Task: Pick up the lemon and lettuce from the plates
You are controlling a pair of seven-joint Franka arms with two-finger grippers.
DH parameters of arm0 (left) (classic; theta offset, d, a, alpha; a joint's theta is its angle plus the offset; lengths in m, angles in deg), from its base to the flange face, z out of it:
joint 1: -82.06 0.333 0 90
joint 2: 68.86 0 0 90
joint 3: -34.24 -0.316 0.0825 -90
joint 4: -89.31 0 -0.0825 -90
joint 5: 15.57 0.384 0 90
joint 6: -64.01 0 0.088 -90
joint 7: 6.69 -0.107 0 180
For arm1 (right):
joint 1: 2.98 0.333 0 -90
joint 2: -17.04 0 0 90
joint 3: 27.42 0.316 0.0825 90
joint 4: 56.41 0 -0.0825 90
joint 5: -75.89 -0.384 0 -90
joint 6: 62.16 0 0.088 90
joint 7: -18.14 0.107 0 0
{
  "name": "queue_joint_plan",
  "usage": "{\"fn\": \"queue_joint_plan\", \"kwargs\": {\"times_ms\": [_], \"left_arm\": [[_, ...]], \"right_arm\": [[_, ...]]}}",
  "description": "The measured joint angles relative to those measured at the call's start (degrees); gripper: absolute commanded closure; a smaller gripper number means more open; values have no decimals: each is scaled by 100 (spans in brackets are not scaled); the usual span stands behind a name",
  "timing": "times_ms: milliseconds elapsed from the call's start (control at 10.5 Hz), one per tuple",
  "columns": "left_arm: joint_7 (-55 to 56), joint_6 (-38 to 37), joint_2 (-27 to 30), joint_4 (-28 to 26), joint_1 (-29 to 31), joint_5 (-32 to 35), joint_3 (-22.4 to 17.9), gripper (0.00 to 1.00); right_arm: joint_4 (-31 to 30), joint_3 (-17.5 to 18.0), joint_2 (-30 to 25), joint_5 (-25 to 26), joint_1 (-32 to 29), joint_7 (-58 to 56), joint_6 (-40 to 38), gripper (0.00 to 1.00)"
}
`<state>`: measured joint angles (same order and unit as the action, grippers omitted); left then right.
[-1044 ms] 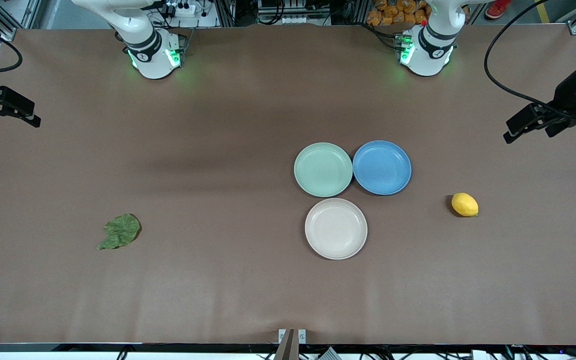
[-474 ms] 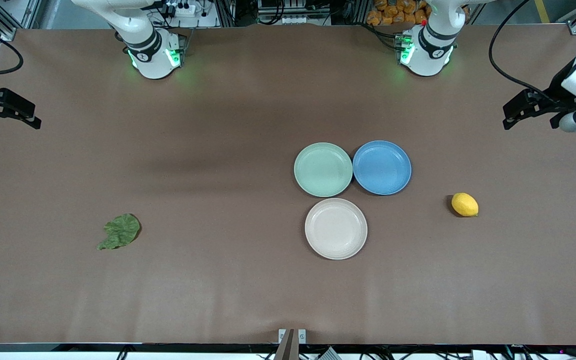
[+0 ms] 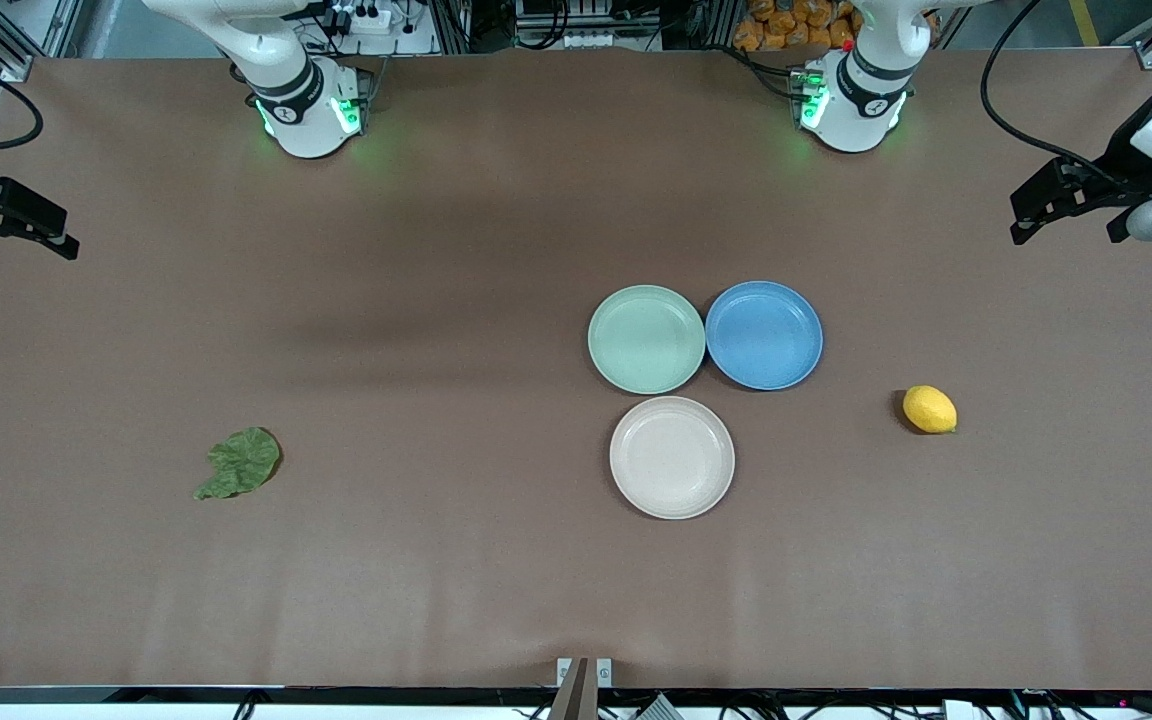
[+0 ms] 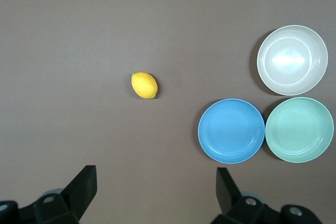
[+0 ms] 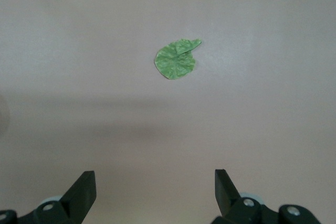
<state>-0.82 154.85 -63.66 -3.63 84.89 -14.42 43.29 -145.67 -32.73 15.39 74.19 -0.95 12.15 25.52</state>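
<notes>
The yellow lemon (image 3: 929,409) lies on the bare table toward the left arm's end; it also shows in the left wrist view (image 4: 144,85). The green lettuce leaf (image 3: 239,462) lies on the table toward the right arm's end, also in the right wrist view (image 5: 177,60). The mint plate (image 3: 646,339) and the beige plate (image 3: 672,457) stand empty mid-table. My left gripper (image 3: 1026,220) is open and empty, high at the left arm's table end (image 4: 156,190). My right gripper (image 3: 61,238) is open and empty at the right arm's end (image 5: 155,192).
An empty blue plate (image 3: 764,335) touches the mint plate on the side toward the left arm's end. Both arm bases stand along the table's edge farthest from the front camera.
My left gripper has risen and drawn back toward the table's far edge. The right gripper has barely shifted. Lemon, lettuce and plates have not moved.
</notes>
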Motion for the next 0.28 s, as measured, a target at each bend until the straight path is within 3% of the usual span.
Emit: {"fn": "queue_joint_plan", "kwargs": {"times_ms": [285], "left_arm": [[0,-1,0,0,-1,0,25,0]], "right_arm": [[-15,-6,0,0,0,0,5,0]]}}
